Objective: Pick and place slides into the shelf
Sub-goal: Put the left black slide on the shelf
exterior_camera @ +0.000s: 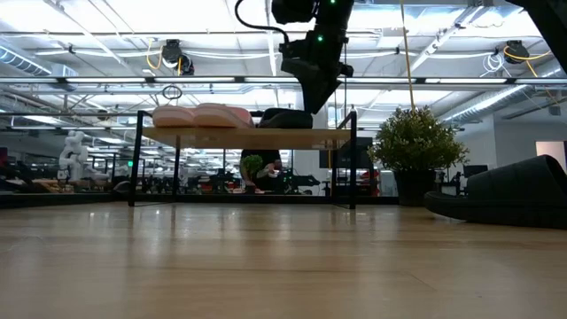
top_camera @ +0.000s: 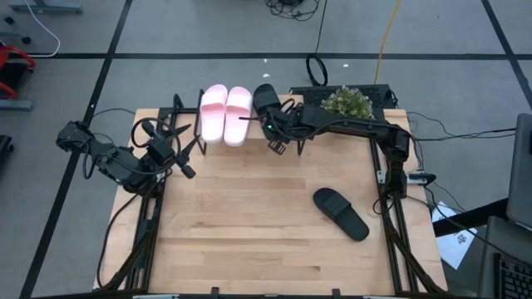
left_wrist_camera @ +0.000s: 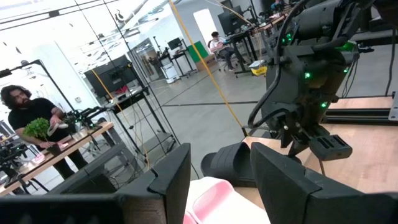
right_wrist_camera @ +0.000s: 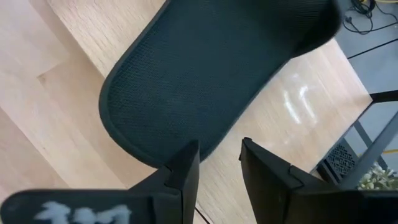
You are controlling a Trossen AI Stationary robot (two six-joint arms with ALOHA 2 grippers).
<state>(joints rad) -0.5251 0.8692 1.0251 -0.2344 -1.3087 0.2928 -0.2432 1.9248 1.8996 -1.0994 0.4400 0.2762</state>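
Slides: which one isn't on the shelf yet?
The black slide lying alone on the table; the pink pair and other black slide sit on the shelf.

Large light wooden tabletop (top_camera: pixel 249 224), plank-jointed, bare over most of its surface; seen level in the low view as a pale board (exterior_camera: pixel 266 266).

Small potted plant with green leafy crown (top_camera: pixel 347 103) at the table's far edge, right of centre; in the low view it stands in a dark pot (exterior_camera: pixel 413 146).

Grey floor (top_camera: pixel 166 33) around the table, crossed by black tape lines. Yellow cable (top_camera: pixel 385 37) runs across it beyond the plant.

Room behind: person in black top (left_wrist_camera: pixel 28 118) at a workbench, handling green foliage. Second person seated at a far desk (left_wrist_camera: pixel 219 45).
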